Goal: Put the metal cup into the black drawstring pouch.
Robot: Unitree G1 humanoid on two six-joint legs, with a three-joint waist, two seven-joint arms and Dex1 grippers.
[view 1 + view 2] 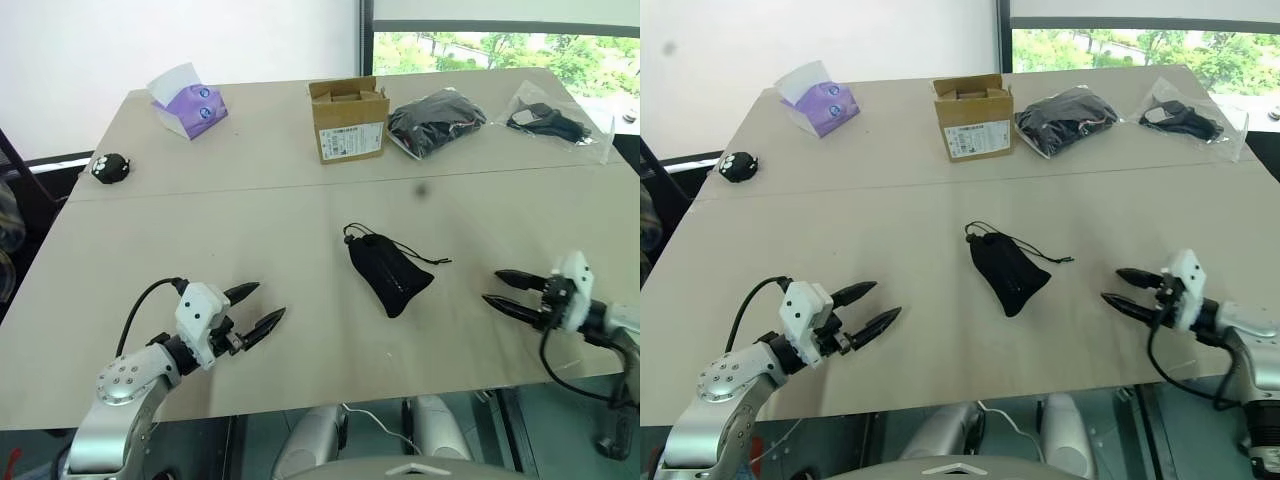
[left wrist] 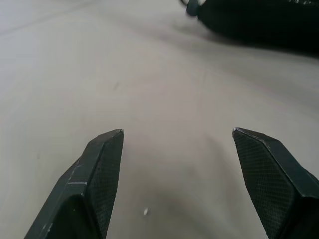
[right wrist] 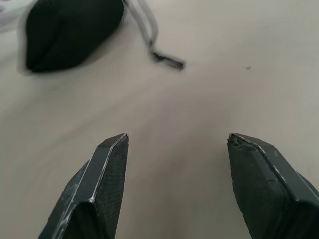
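Near the front edge of the table, on the left side, the left gripper has its two black fingers spread apart and holds nothing; its tips point to the right and a little away, above bare table surface. On the right side, near the front edge, the right gripper also has its fingers spread with nothing between them, and its tips point to the left. Both grippers are well apart from the black drawstring pouch, which lies between them in the middle of the table. The pouch is flat on the surface, with its gathered mouth at the far left end and its thin cord trailing to the right. The metal cup cannot be made out; whether it is inside the pouch I cannot tell.

Farther away, past a seam across the table, a small open cardboard box stands upright. To its right lies a black bundle in clear plastic, and further right another plastic bag with black things, which are too small to name. At the far left is a purple tissue pack with a white tissue standing out, and nearer on the left edge a small black round object.
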